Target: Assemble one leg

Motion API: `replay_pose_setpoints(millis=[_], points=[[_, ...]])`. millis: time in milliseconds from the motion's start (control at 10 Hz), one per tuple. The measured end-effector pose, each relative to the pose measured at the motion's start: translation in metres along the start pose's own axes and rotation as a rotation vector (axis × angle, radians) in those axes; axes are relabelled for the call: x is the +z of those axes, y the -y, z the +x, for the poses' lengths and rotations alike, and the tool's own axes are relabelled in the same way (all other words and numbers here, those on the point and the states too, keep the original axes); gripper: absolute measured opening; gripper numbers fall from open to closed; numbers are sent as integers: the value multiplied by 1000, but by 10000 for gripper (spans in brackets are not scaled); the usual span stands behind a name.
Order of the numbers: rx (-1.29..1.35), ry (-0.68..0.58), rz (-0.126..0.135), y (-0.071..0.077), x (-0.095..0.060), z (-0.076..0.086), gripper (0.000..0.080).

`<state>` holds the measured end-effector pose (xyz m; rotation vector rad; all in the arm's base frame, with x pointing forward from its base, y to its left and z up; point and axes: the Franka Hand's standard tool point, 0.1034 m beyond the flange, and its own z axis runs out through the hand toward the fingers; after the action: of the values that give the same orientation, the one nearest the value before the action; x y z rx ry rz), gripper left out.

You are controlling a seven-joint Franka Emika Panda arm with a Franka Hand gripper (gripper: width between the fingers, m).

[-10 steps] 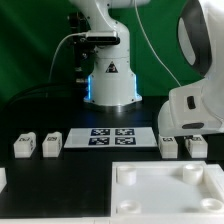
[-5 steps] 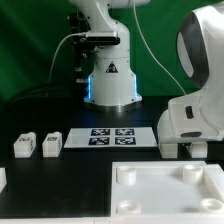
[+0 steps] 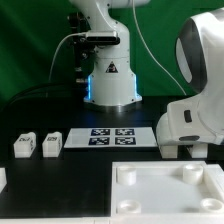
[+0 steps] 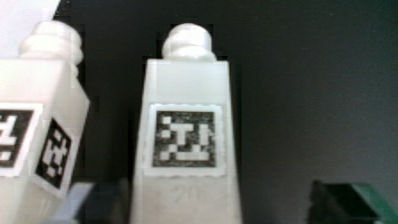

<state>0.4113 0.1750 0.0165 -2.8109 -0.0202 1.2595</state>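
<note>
In the wrist view a white leg [image 4: 187, 120] with a square marker tag on its face lies between my gripper's [image 4: 222, 205] two dark fingertips [image 4: 347, 200]. The jaws stand open, with a clear gap on one side of the leg. A second leg [image 4: 39, 110] lies right beside it. In the exterior view my white hand [image 3: 195, 115] sits low over this right-hand pair of legs [image 3: 168, 149], hiding their upper parts and my fingers. Two more legs [image 3: 23, 145] [image 3: 50, 143] stand at the exterior view's left.
The marker board [image 3: 110, 137] lies in the middle, in front of the arm's base [image 3: 110, 85]. The large white square panel with round corner sockets [image 3: 170, 195] lies at the front right. A white part's edge [image 3: 2, 180] shows at the far left.
My hand has come down and slightly to the exterior view's left, onto the right-hand pair of legs, covering more of them. Nothing else has moved.
</note>
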Motion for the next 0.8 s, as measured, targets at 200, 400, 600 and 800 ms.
replay_pose_setpoints(millis=[200,400,600,800], points=[[0,0,1,0,0,0,289],[0,1,0,0,0,0,289],[0,1,0,0,0,0,289],[0,0,1,0,0,0,290]])
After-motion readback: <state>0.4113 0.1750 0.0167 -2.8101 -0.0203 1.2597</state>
